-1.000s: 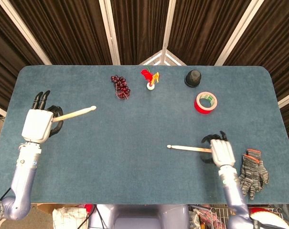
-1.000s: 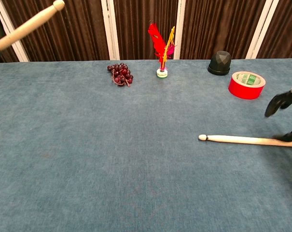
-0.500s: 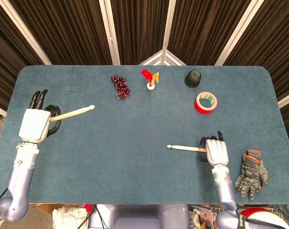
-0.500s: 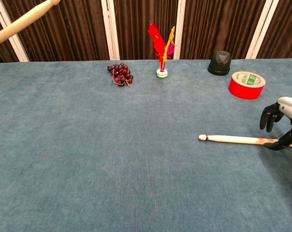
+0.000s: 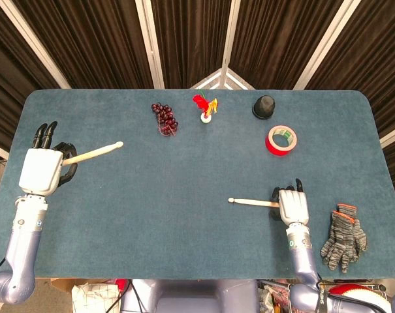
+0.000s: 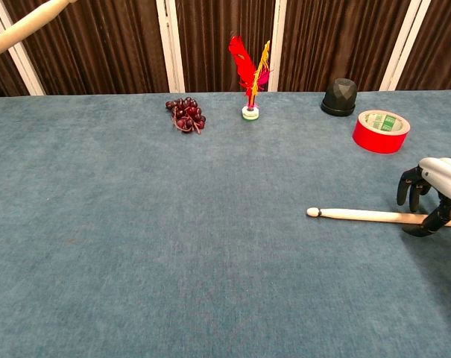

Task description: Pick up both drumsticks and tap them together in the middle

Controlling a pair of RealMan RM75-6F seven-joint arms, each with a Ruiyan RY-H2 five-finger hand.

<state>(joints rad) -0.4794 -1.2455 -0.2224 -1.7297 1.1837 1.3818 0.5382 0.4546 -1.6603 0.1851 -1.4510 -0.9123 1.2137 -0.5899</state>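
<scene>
— Two sticks, two states. Where does each robot hand stand?

— Left robot hand [image 5: 39, 171] is raised at the left edge of the worktop [image 5: 184, 254], fingers wrapped round the butt of the first drumstick [image 5: 94, 152]; its tip points right, toward the middle. Right robot hand [image 5: 292, 207] sits low over the butt of the second drumstick [image 5: 252, 203], which lies flat on the worktop.

— Has the right one got it?

— I can't tell. In the chest view its dark fingers [image 6: 409, 186] curl down on either side of the stick's end, but whether they pinch it isn't shown.

— Which way does that stick run?

— Nearly side to side — rounded tip toward the centre, butt under the right robot hand. So the stick stretches away to that hand's left; the right arm is plainly the nearer one.

— Any containers?

— None holding anything. Further out: red tape roll [image 5: 281, 140], black cup-like object [image 5: 264, 106], feathered shuttlecock [image 5: 205, 108], grapes [image 5: 164, 119], and a pair of grey gloves [image 5: 343, 237] beside the right arm.
</scene>
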